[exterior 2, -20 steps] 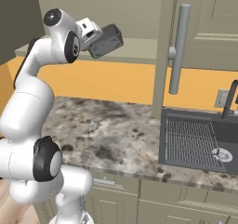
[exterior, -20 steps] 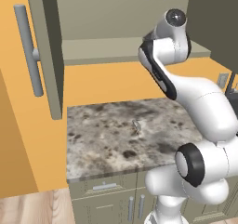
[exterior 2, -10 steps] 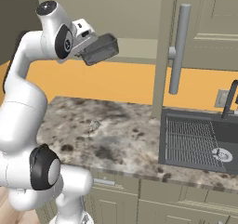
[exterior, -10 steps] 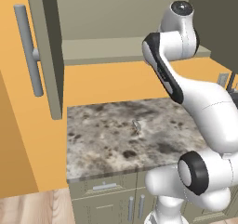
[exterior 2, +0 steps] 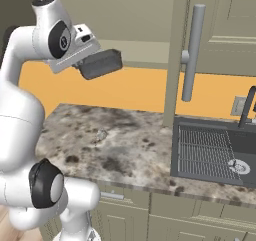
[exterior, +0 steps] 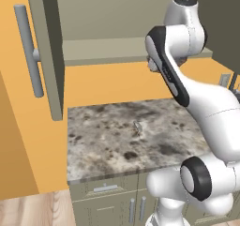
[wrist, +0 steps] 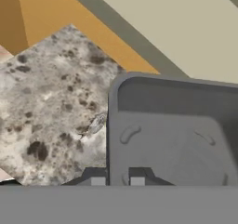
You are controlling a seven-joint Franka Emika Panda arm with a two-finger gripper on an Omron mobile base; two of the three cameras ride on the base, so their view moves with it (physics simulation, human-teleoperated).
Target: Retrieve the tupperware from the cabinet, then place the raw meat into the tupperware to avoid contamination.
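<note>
left base view: the olive-grey wall cabinet [exterior: 140, 14] stands open, its left panelled door [exterior: 47, 51] swung out at nine o'clock with the long grey bar handle [exterior: 29, 49] on it, and the shelf [exterior: 108, 49] inside looks bare. the white arm rises from five o'clock and bends up in front of the shelf. below lies the speckled grey stone desk [exterior: 103, 140], with a small pale object [exterior: 138, 126] near its middle; whether that is the raw meat is too small to tell.

right base view: the small dark grey smoky plastic tupperware tub [exterior 2: 101, 63] hangs in the air at ten o'clock, clear of the shelf and well above the desk, carried at the end of the tool [exterior 2: 80, 61]. a dark sink [exterior 2: 215, 150] sits at four o'clock.

hand view: the tool's tips are a little apart, pinching the near rim of the tub, whose hollow opens toward the camera at four o'clock. the pale object lies on the desk at nine o'clock.

judgement: retrieval looks done; the carrying step is in hand. the next move calls for lowering the tub and setting it upright on the desk beside the pale object, then letting go.
</note>
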